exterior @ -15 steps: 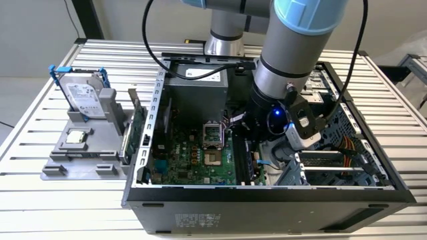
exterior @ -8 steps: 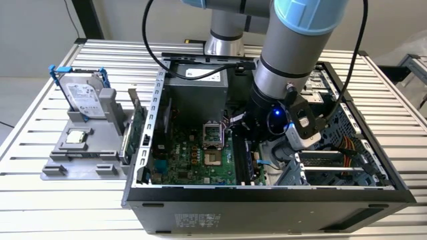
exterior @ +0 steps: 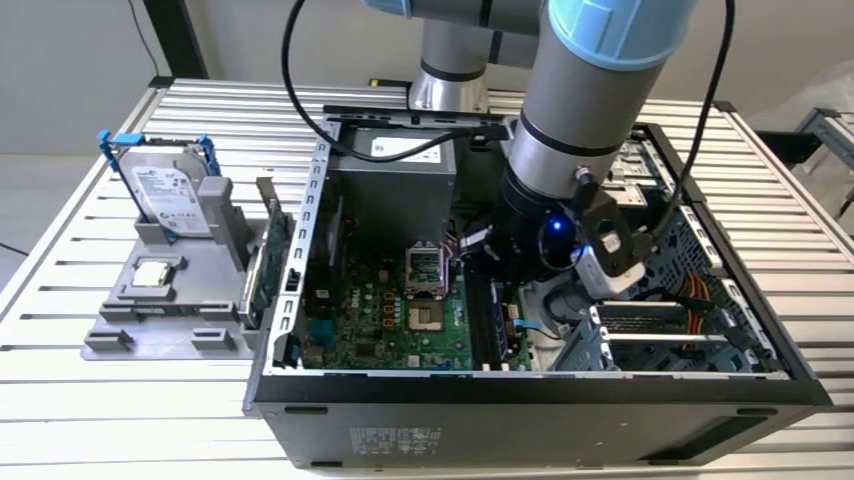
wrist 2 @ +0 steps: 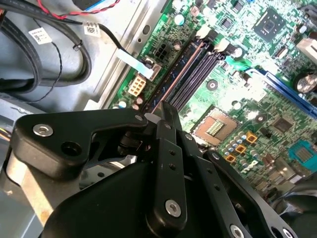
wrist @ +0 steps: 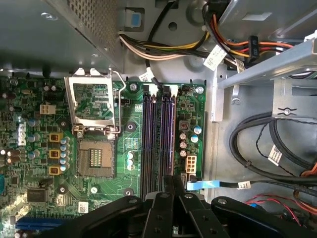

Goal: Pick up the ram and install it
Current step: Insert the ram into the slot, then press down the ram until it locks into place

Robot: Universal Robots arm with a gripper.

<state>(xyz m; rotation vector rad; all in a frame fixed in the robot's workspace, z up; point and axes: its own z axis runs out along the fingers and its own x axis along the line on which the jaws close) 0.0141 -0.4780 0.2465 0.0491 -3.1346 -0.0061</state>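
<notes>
Exterior view: arm reaches down into the open PC case (exterior: pixel 534 390) on the slatted desk (exterior: pixel 80 400), w/ little free room between drive cage and motherboard (exterior: pixel 387 320). Second wrist view: pincer (wrist 2: pixel 166 111) is clenched, fingertips together just above the memory slots (wrist 2: pixel 190 74); can't tell if the ram is in them. First wrist view: pincer (wrist: pixel 173 184) at the slots' end (wrist: pixel 158 144); small white cable labels, unreadable.

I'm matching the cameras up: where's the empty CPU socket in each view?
Exterior view: CPU socket midway along the motherboard.
Second wrist view: the socket, on the motherboard.
First wrist view: the socket, beside its open frame.
Shared landmark: memory slots alongside it.
</notes>
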